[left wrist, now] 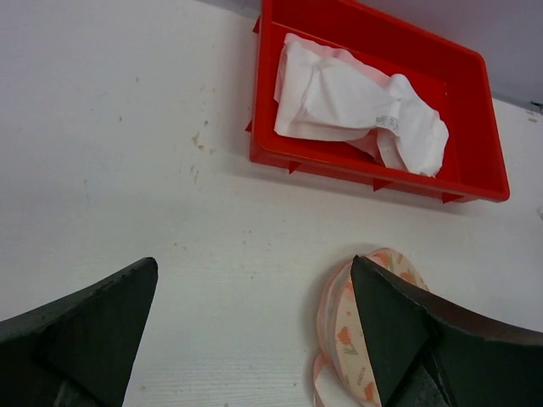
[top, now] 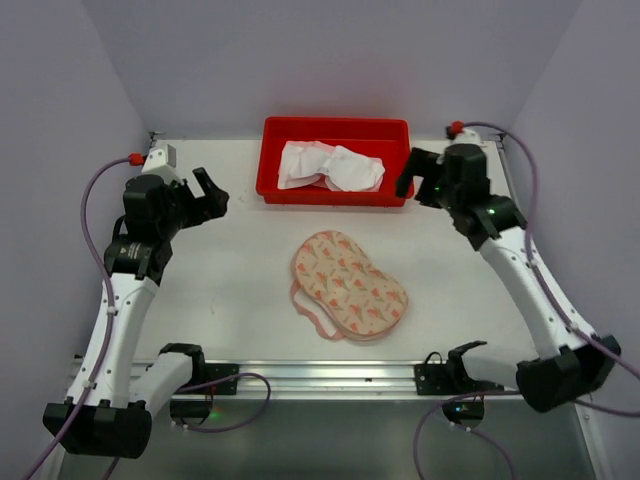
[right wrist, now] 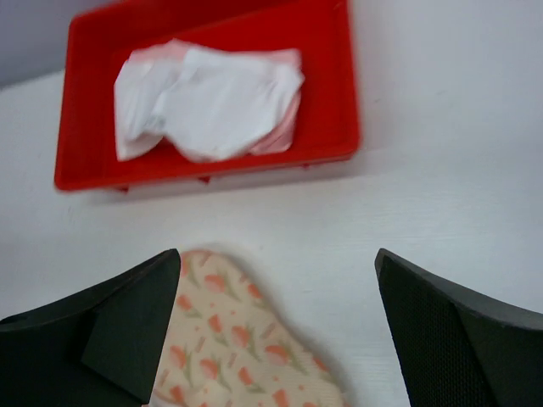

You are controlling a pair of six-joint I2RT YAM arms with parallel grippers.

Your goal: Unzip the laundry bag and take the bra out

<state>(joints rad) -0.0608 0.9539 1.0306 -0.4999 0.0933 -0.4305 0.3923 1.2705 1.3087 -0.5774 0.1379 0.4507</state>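
The laundry bag (top: 349, 284), cream with salmon-pink print, lies flat in the middle of the table; a strip of white lining shows along its near left edge. It also shows in the left wrist view (left wrist: 348, 326) and the right wrist view (right wrist: 233, 348). The bra (top: 330, 166), white and crumpled, lies in the red tray (top: 336, 130); it also shows in the left wrist view (left wrist: 356, 106) and the right wrist view (right wrist: 208, 100). My left gripper (top: 207, 194) is open and empty, raised left of the tray. My right gripper (top: 408, 172) is open and empty, beside the tray's right end.
The red tray stands at the back centre of the table (top: 230, 270). A metal rail (top: 320, 375) runs along the near edge between the arm bases. Grey walls close in the left, right and back.
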